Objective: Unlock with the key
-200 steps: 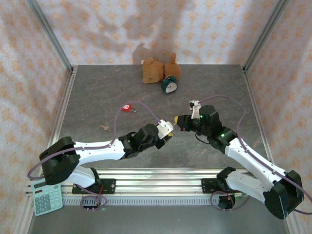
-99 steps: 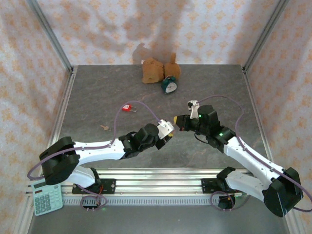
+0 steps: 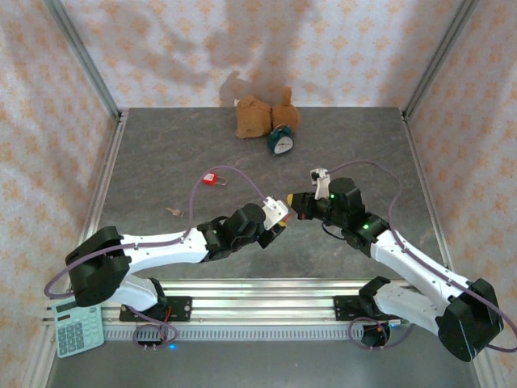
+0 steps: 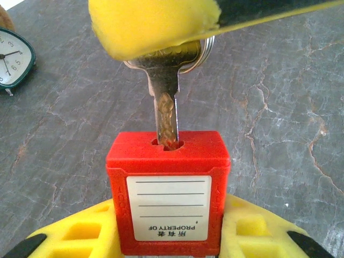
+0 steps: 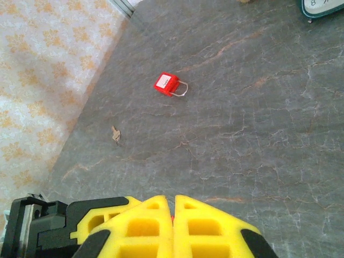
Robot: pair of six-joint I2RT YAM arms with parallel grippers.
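A red padlock (image 4: 167, 188) with a white label stands keyhole-up between the yellow fingers of my left gripper (image 4: 167, 236), which is shut on its body. The key (image 4: 165, 102), a metal blade on a ring, points straight down with its tip in the keyhole. A yellow finger (image 4: 150, 24) of my right gripper pinches its head. From above, my left gripper (image 3: 279, 217) and right gripper (image 3: 292, 200) meet tip to tip at the table's middle. In the right wrist view my right gripper (image 5: 173, 215) has its fingers pressed together, with a sliver of red below them.
A second red padlock (image 3: 212, 179) (image 5: 167, 84) lies at the left centre, and a small tan sliver (image 3: 171, 212) (image 5: 115, 134) lies nearer the left wall. A green alarm clock (image 3: 280, 142) and brown plush toy (image 3: 257, 117) sit at the back. A calculator (image 3: 77, 330) lies off the table's front left.
The right arm has crept slightly left toward the left gripper. Both grips are unchanged.
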